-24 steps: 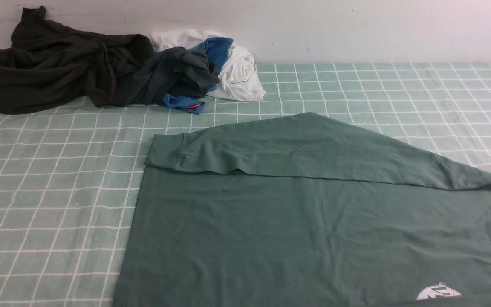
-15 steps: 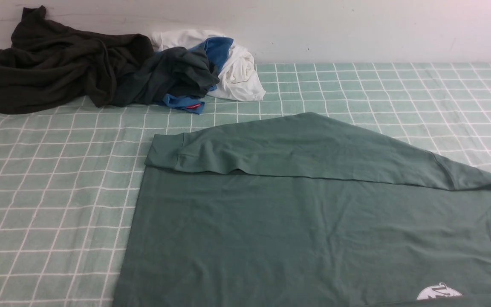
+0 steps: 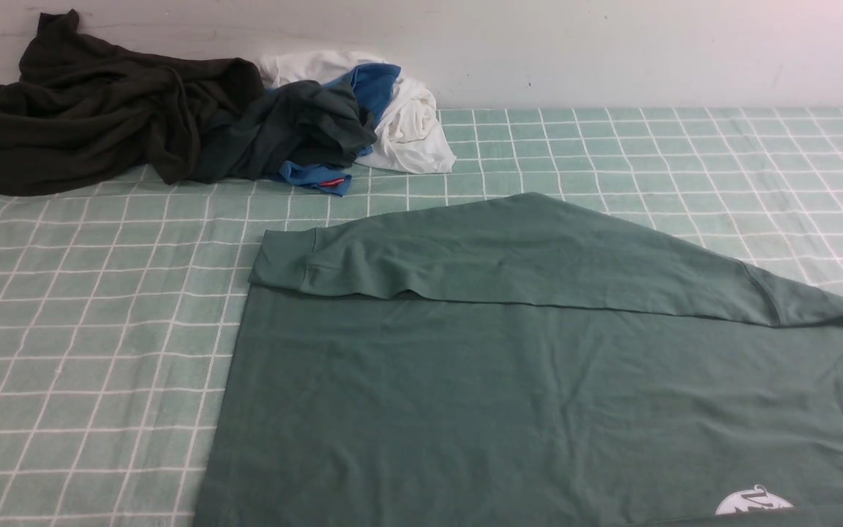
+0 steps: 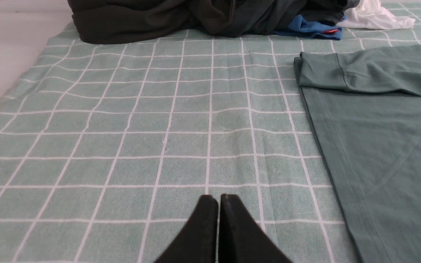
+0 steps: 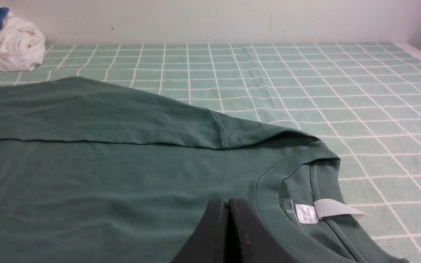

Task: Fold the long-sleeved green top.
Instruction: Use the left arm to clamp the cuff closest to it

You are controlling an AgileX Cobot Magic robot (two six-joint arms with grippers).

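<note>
Large sage-green cotton long-sleeved top (image 3: 538, 410) lies flat on mint-green white-checked cloth (image 3: 85, 329), one sleeve (image 3: 502, 256) folded across its far edge. Left gripper (image 4: 218, 199) pinched together w/ nothing held, over bare cloth just beside the hem (image 4: 323, 146); right gripper (image 5: 228, 202) also pinched tight & empty, above the top near its collar (image 5: 256, 188).

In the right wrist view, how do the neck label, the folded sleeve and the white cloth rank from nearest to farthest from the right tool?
1. Neck label, inside the collar of the green long-sleeved top, just beside the right tool.
2. Folded sleeve, lying across the top's far side.
3. White cloth, farthest, near the wall.
</note>
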